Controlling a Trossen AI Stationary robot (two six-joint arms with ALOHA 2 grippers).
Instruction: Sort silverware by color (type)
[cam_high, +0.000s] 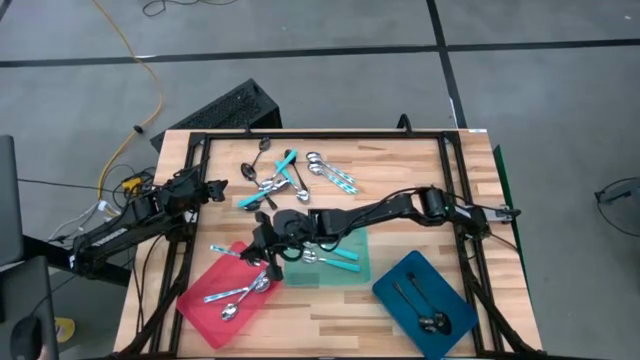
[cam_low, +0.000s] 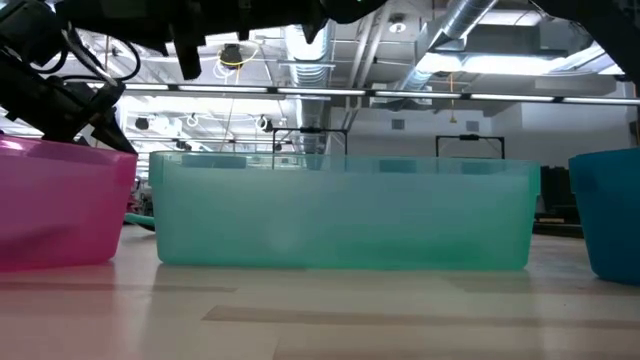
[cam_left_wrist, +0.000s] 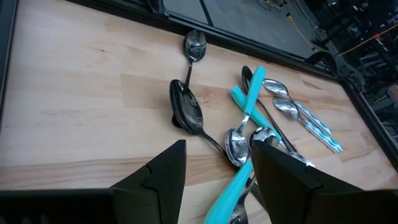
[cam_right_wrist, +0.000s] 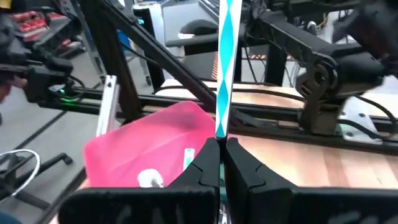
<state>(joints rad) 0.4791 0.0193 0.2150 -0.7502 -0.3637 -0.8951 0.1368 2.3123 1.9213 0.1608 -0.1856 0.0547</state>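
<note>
Wooden boards make up the table (cam_high: 400, 170), framed by a black rail, with a grey floor and loose cables beyond it. Three trays sit along the near side: a red tray (cam_high: 205, 300), a teal tray (cam_high: 355, 268) in the middle and a blue tray (cam_high: 415, 275). The right arm reaches from the far right corner across the teal tray, and its right gripper (cam_right_wrist: 221, 163) hangs over the gap between the teal tray and the red tray. Its fingers (cam_right_wrist: 202, 168) are pinched together on a striped spoon (cam_right_wrist: 225, 68), turquoise and white on the handle; that handle sticks out to the left from the fingertips, and the bowl end is hidden. The left arm lies low along the table's left edge, beyond the red tray, with the left gripper (cam_left_wrist: 214, 171) pointed at a loose pile of spoons (cam_high: 275, 180) on the boards behind the teal tray; its fingers stand apart and hold nothing. In that pile a dark spoon (cam_left_wrist: 188, 112) lies flat and a turquoise-handled spoon (cam_left_wrist: 249, 99) crosses others at an angle. Silver spoons (cam_high: 240, 292) lie in the red tray, turquoise-handled ones (cam_high: 340, 257) in the teal tray, and dark ones (cam_high: 425, 315) in the blue tray.
</note>
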